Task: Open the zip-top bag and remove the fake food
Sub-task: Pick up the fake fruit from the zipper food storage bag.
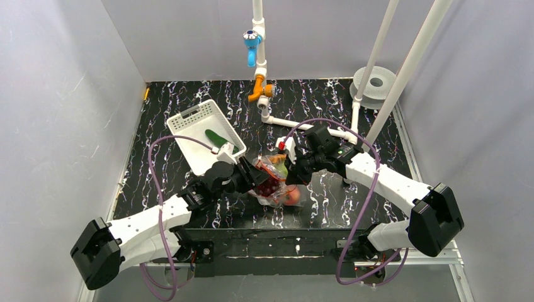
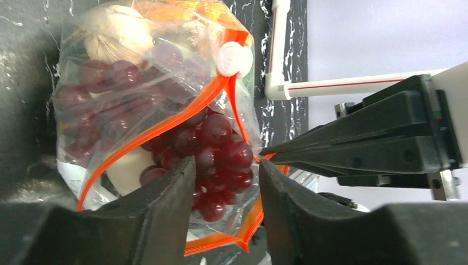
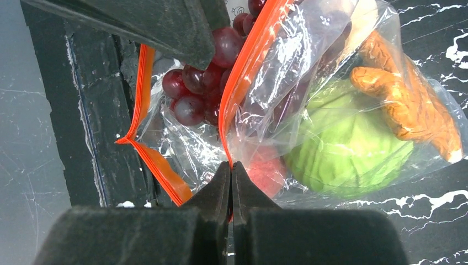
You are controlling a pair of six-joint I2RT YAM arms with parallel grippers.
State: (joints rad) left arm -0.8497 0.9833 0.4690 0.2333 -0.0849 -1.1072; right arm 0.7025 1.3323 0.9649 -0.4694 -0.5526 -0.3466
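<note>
Bag position: the bag (image 1: 277, 192) lies on the tabletop (image 1: 157, 170) between the two arms, just beside the near corner of the basket (image 1: 189, 119).
Hidden from above: both wrists cover part of the bag's far half. The grapes (image 1: 269, 186), the peach (image 1: 293, 196) and some green and orange can be made out, and no grip can be read there.
Cut off: the left wrist view loses the bag's lower edge behind its own fingers. The right wrist view crops the bag's top.
Left fingers (image 2: 187, 179): apart, with nothing seen clamped. The grapes sit in the gap just past the tips, at the bag's mouth.
Right fingers (image 3: 232, 185): pressed together on the zip strip (image 3: 248, 72) itself.
Mouth: open. The strip splits into two bands with grapes between them.
Left wrist view only: a round white slider (image 2: 234, 58) on the strip and a white piece (image 2: 118, 30) at the bag's far end. A pale shape under the strip is too blurred to name.
Right wrist and top views: a green vegetable (image 3: 342, 143) and an orange piece (image 3: 408, 105) inside the bag. The peach presses the film beside the fingertips.
Top view only: a cucumber (image 1: 217, 137) lies in the basket, apart from the bag. A small pale thing beside it is too small to tell.
Materials: the bag is clear, crinkly and glossy, and the strip is a smooth orange-red band. The grapes are dark red, shiny balls in a cluster. The green vegetable is round and leaf-veined, and the orange piece is knobbly. The basket is white slotted plastic and rectangular. The tabletop is black with white veins.
</note>
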